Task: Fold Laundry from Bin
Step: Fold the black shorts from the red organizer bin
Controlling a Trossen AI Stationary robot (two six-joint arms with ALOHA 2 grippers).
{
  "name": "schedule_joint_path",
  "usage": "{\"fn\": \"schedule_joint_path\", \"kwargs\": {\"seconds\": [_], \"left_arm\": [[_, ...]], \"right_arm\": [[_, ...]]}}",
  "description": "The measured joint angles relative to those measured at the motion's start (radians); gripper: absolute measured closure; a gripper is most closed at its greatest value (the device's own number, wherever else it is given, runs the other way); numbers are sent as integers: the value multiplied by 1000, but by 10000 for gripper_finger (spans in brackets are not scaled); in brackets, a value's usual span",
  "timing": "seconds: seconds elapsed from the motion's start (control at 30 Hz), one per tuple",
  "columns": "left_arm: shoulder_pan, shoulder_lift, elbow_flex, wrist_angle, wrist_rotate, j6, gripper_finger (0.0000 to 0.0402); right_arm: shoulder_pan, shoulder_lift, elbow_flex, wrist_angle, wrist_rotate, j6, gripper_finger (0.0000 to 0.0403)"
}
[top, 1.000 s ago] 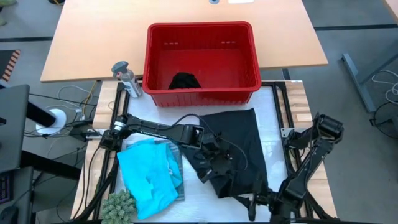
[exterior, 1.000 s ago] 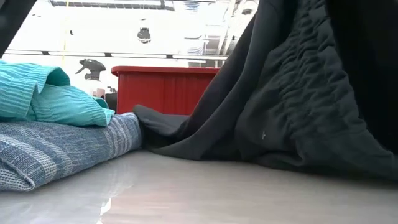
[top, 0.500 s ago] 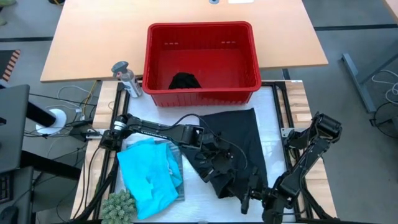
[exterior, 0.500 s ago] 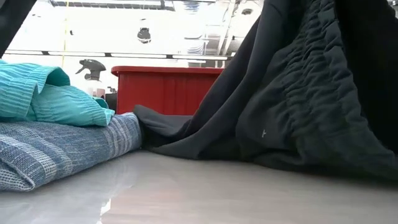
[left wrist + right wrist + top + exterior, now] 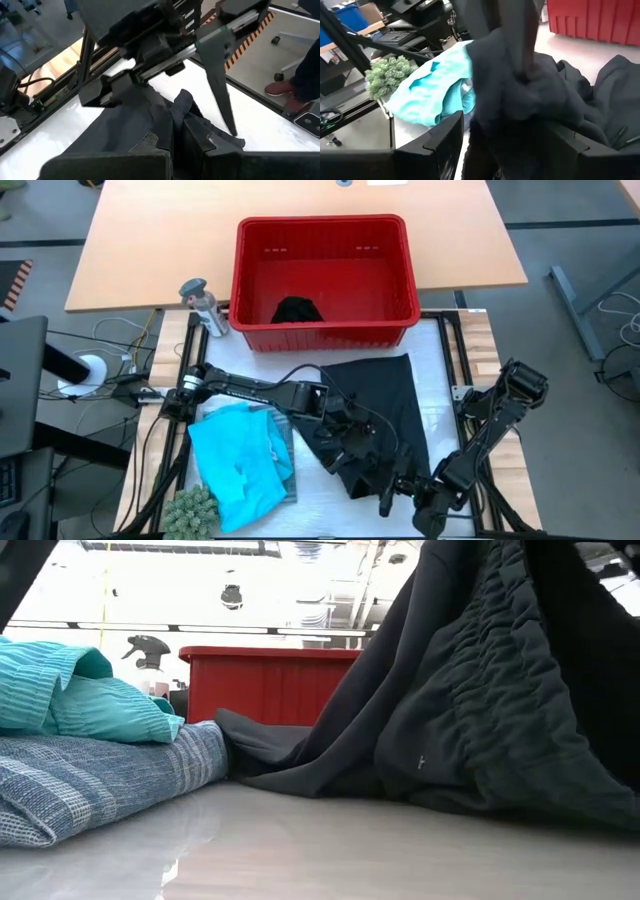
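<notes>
A black garment lies spread on the white table top, with one part pulled up into a peak. My left gripper is shut on that raised part. My right gripper is open at the garment's near edge, its fingers on either side of the raised cloth. The red bin stands at the far side with a black piece of laundry on its floor. A turquoise garment lies on a blue-grey striped one at the left. My left gripper pinches a bunched fold of the black garment between its two fingers, which come from above. The cloth rises to the fingers and drapes down from them, and its lower parts rest on the table. My right gripper has the raised cloth between its open fingers; I cannot tell whether it touches it.
A grey spray bottle stands left of the bin. A small green plant sits at the near left corner, beside the turquoise garment. Bare white table shows in front of the clothes.
My right gripper has moved toward the table's left edge and a little toward the far edge, closing in on the raised black cloth. The left gripper has kept its hold.
</notes>
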Motion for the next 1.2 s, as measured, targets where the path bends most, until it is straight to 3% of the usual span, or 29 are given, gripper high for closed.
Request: {"fn": "schedule_joint_path", "kwargs": {"seconds": [0.17, 0.27, 0.37, 0.53, 0.8, 1.07, 1.13, 1.2], "left_arm": [[-10, 0, 0, -2, -19, 4, 401], [-15, 0, 0, -2, -19, 2, 401], [-21, 0, 0, 1, -19, 2, 401], [-26, 0, 0, 2, -19, 1, 401], [-29, 0, 1, -37, -42, -52, 379], [-18, -1, 2, -85, 40, -83, 265], [-16, -1, 17, -127, 34, -81, 231], [-16, 0, 65, -223, -37, -60, 203]], "right_arm": [[-33, -1, 0, 2, -60, 16, 160], [-40, -1, 0, 2, -85, 61, 184], [-39, -2, 0, 1, -86, 96, 241], [-38, -2, 0, -3, -84, 148, 372], [-17, -1, -1, -11, -84, 157, 373], [-5, 0, -1, -42, -79, 198, 373], [1, 0, -1, -47, -77, 199, 373], [3, 0, -1, -51, -76, 199, 373]]}}
